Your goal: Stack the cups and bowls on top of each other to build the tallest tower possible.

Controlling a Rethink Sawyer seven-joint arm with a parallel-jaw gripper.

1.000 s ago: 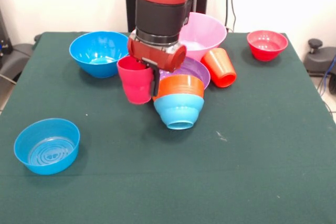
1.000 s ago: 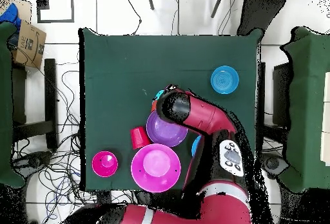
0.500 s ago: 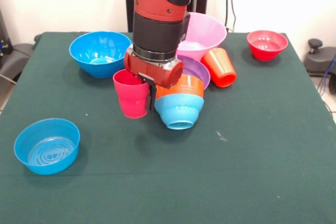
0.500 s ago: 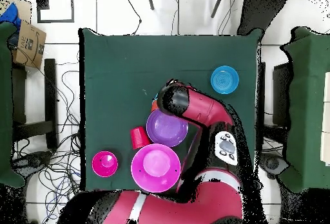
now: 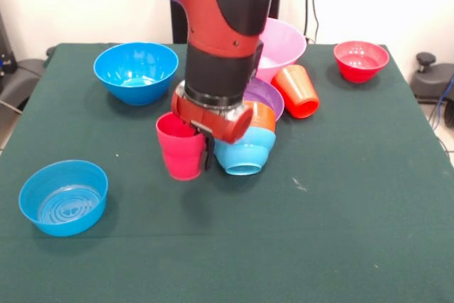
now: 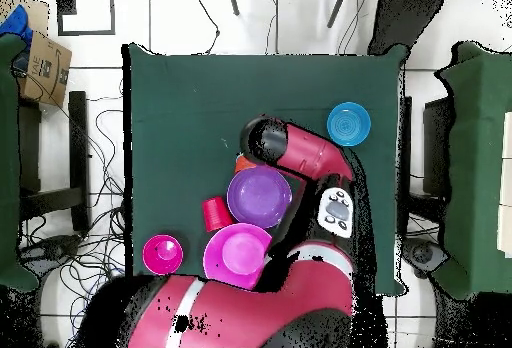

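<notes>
Since 1 s ago the arm has dropped lower and swung toward the camera-near side; the pinkish-red cup (image 5: 181, 148) now sits lower, base still a little above the worktop (image 5: 340, 232), just beside the tower (image 5: 245, 143). Gripper (image 5: 205, 141) looks closed on the cup's rim, one finger (image 5: 210, 152) showing dark down its outside wall; the other is hidden, so grip is a judgement. Means the cup is prob. being set down or re-placed next to the pile, not on it yet; tower gains no height.

Near to far, front view: small blue bowl (image 5: 63, 196) alone near the front-left edge, lots of bare worktop around it and across the whole front. Mid: cup, then tower = orange bowl (image 5: 262, 115) nested in light-blue bowl (image 5: 247, 152), tipped on its side, leaning on the purple bowl (image 5: 266, 94). Orange-red cup (image 5: 297, 91) lies tipped beside that. Far: deep blue bowl (image 5: 135, 70) left, pink bowl (image 5: 282, 44) behind the arm, small red bowl (image 5: 360, 59) near far-right edge.

Room: front and right open; centre cluster is tight, wrist nearly touching orange bowl.
</notes>
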